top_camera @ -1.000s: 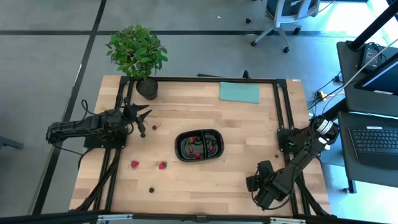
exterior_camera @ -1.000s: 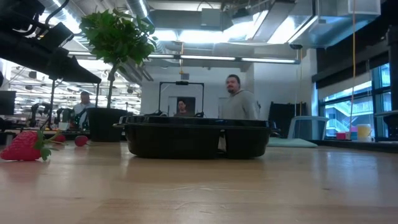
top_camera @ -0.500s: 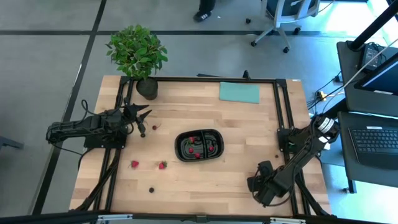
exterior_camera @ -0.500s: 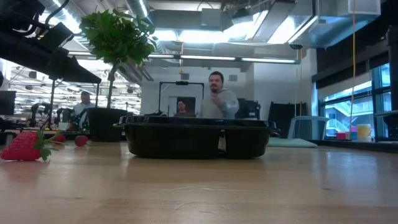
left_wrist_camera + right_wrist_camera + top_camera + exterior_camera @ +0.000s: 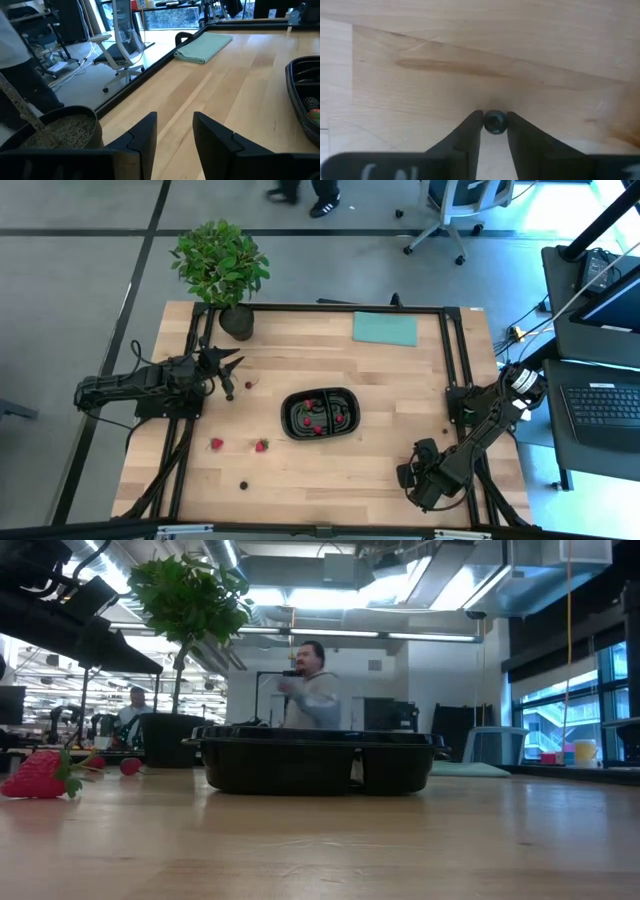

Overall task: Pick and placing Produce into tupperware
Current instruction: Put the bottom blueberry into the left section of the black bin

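Observation:
The black two-compartment tray (image 5: 320,412) (image 5: 315,760) sits mid-table with several red and dark pieces inside. Loose on the wood lie two strawberries (image 5: 216,444) (image 5: 261,446), one of them showing in the low view (image 5: 40,775), a dark berry (image 5: 243,485) and a small red piece (image 5: 249,384). My left gripper (image 5: 230,375) (image 5: 175,127) hovers open over the left part of the table, beside that small red piece. My right gripper (image 5: 407,475) (image 5: 495,119) is near the table's near right corner, shut on a dark round berry (image 5: 495,123). My right gripper pinches the dark round berry (image 5: 495,124) between its two fingertips (image 5: 470,127), one on each side of it. The fingers point down at the wood from above. Whether the berry rests on the table or hangs just above it, I cannot tell.
A potted plant (image 5: 220,265) stands at the far left corner and a teal cloth (image 5: 384,328) lies near the far edge. Black frame rails (image 5: 455,370) run along the table's sides. A person (image 5: 305,690) moves in the room beyond the table.
My left gripper has kept its place and its fingers have not changed; my right gripper has moved down a little and closed on the dark berry. Beyond the table, a person has walked across the room, toward the left in the low view.

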